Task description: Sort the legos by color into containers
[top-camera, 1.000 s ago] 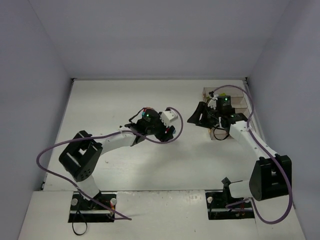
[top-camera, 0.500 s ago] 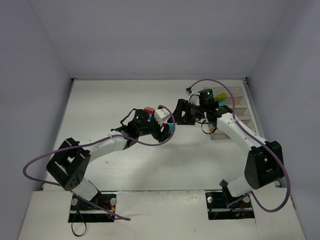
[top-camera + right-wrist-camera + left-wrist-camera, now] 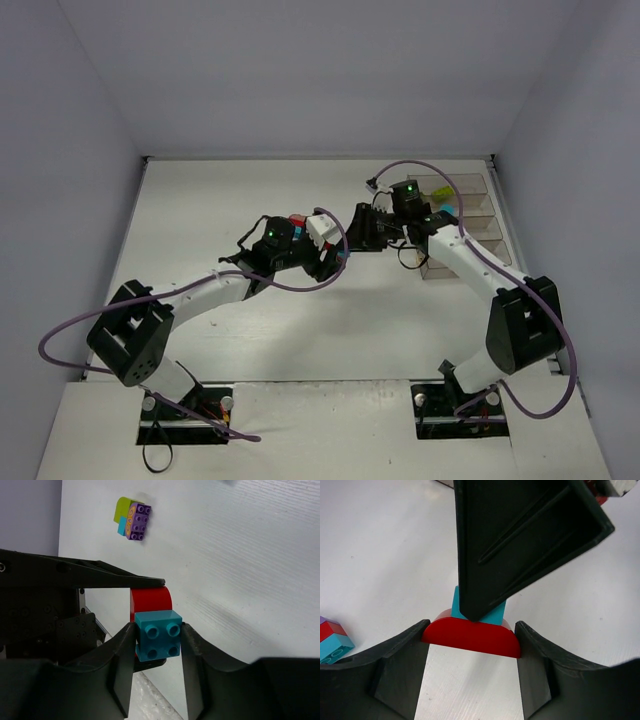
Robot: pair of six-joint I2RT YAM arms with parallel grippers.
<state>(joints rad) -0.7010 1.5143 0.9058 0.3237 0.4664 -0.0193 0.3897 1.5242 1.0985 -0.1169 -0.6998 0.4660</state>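
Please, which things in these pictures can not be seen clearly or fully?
- Top view: containers partly covered by the right arm; contents too small to count.
- Left wrist: teal brick mostly behind a right finger.
- Right wrist: red brick half hidden behind the teal brick and a left finger.

Above the table (image 3: 200, 215), near centre, a joined pair of legos (image 3: 151, 600) is held between the left gripper (image 3: 471, 630) at its 8 o'clock and the right gripper (image 3: 158, 632) at its 1 o'clock. The containers (image 3: 472, 186) stand at the table's 2 o'clock. A loose clump of legos (image 3: 297, 219) lies at the pair's 10 o'clock.
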